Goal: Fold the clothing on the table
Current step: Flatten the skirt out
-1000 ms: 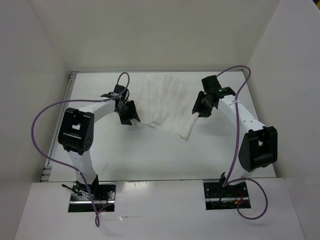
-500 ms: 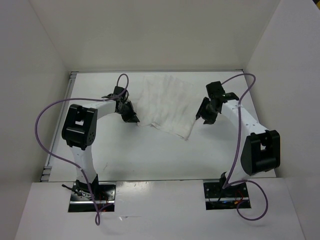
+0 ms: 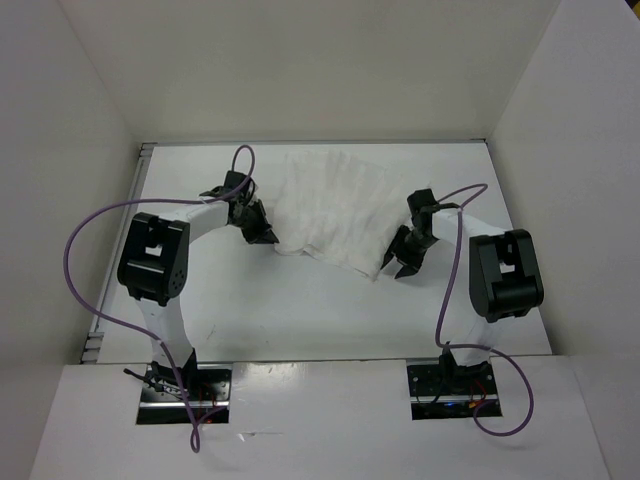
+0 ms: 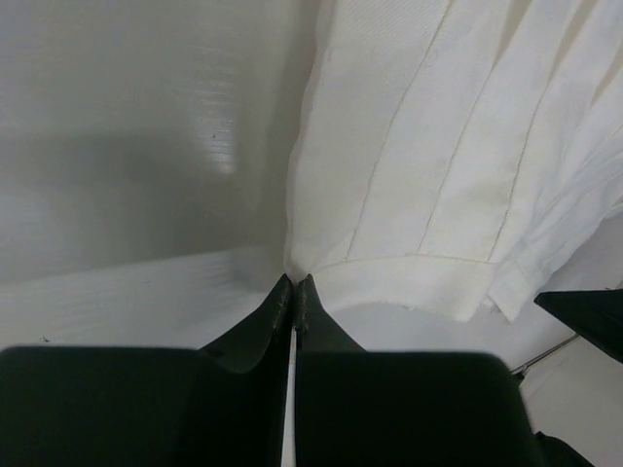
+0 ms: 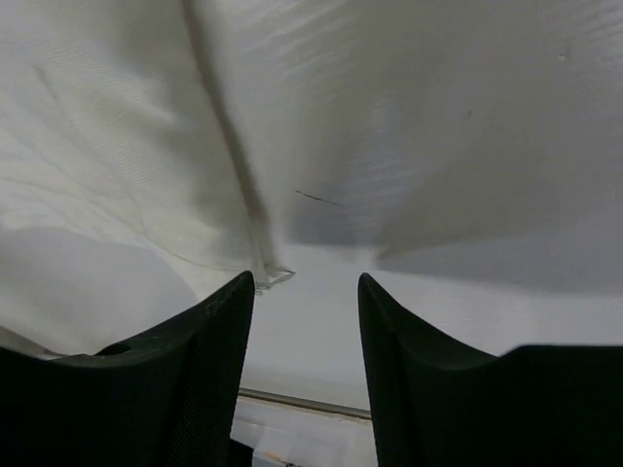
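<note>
Clothing (image 3: 330,205) lies spread and wrinkled toward the far middle of the table (image 3: 300,300). The left gripper (image 4: 293,284) sits with jaws pressed together at the garment's near-left corner, apparently pinching the hem. The right gripper (image 5: 304,282) stands with jaws apart at the near-right corner.

White, faintly see-thru clothing (image 3: 330,205) w/ thin parallel stitch lines + grey crease shadows, on matte white table (image 3: 300,300) w/ greyish sheen. Left gripper (image 3: 266,237) & right gripper (image 3: 399,267) both black. Left arm (image 3: 195,213) & right arm (image 3: 458,235): white links, black joint housings; cables (image 3: 68,262) purple.
</note>
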Tool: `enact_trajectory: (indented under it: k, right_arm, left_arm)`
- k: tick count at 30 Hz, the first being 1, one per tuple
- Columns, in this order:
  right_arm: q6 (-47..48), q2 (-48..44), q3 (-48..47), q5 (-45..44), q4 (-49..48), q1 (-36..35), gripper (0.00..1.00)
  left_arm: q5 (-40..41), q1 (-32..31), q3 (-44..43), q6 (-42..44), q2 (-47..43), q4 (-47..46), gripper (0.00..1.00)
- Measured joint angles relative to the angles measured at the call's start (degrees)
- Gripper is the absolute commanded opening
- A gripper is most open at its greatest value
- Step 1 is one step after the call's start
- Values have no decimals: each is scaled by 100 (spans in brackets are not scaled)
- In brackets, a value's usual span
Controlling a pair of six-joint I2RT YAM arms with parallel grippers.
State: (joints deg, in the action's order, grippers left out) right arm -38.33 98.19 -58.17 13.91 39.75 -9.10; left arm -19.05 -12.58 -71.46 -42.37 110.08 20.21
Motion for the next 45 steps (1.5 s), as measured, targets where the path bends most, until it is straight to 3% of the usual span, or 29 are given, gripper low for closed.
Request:
enact_trajectory:
  k: [14, 18, 19, 21, 27, 30, 36, 39, 42, 45]
  right_arm:
    - [-210, 424, -109, 509, -505, -212, 49]
    - [-295, 540, -151, 634, -575, -535, 31]
    - [-328, 557, -151, 640, -575, -623, 13]
    - [-402, 601, -146, 597, -584, -778, 0]
    - [-492, 463, -352, -72, -201, -901, 0]
    - [-304, 337, -1213, -820, 496, -730, 0]
    - [299, 227, -4721, -1683, 1032, -96, 0]
    - [507, -138, -5442, -1733, 931, -83, 0]
    - [610, -693, -5053, -1572, 890, -101, 0]
    - [638, -1156, -4070, -1331, 859, -96, 0]
  left_arm:
    - [2, 0, 138, 13, -42, 57, 0]
    - [9, 0, 140, 22, -42, 57, 0]
    - [13, 0, 140, 24, -42, 57, 0]
    - [13, 0, 173, 26, -42, 46, 0]
    - [-4, 2, 232, 157, -70, 129, 0]
    - [-13, 28, -229, 334, -83, 535, 0]
    - [-334, 238, -3303, 640, 33, 973, 0]
    - [-531, 334, -4277, 662, -149, 649, 0]
    - [-717, 350, -3956, 730, -675, 472, 0]
    - [-914, 356, -2756, 758, -1276, 197, 0]
